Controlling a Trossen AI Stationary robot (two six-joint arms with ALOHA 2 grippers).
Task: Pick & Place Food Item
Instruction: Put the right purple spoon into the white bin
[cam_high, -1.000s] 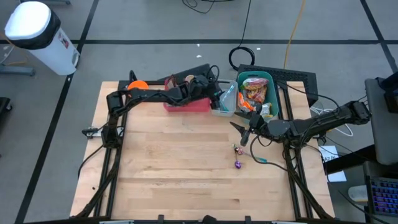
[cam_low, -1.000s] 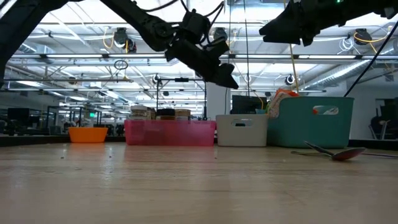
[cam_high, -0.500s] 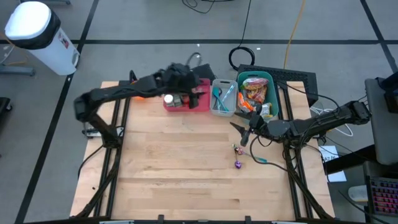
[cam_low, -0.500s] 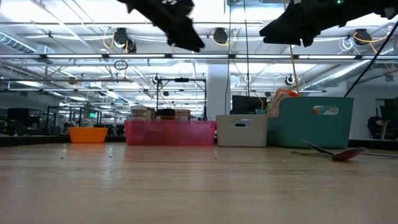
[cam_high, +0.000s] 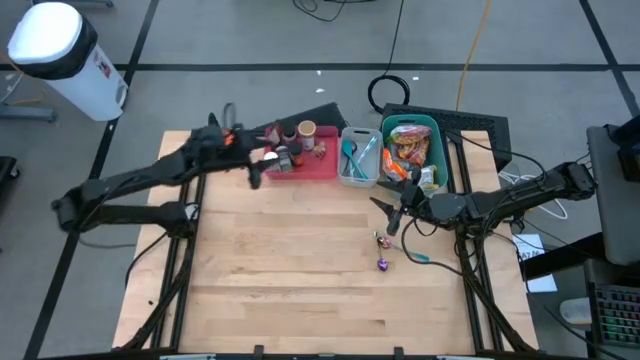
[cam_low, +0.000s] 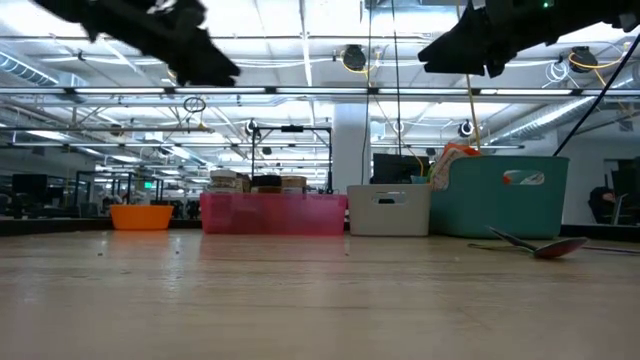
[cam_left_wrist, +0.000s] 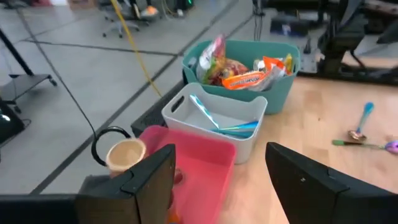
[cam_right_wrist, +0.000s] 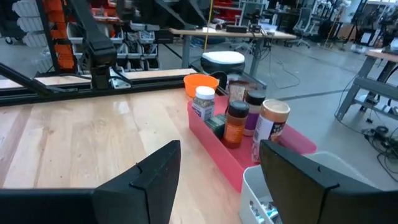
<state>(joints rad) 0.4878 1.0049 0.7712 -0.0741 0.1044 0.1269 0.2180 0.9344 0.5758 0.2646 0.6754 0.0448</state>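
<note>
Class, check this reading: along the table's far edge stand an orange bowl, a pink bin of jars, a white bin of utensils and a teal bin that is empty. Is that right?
Not quite. The teal bin is not empty: the high view and the left wrist view show it filled with snack packets. The rest holds: orange bowl, pink bin with jars, white bin with utensils.
</note>
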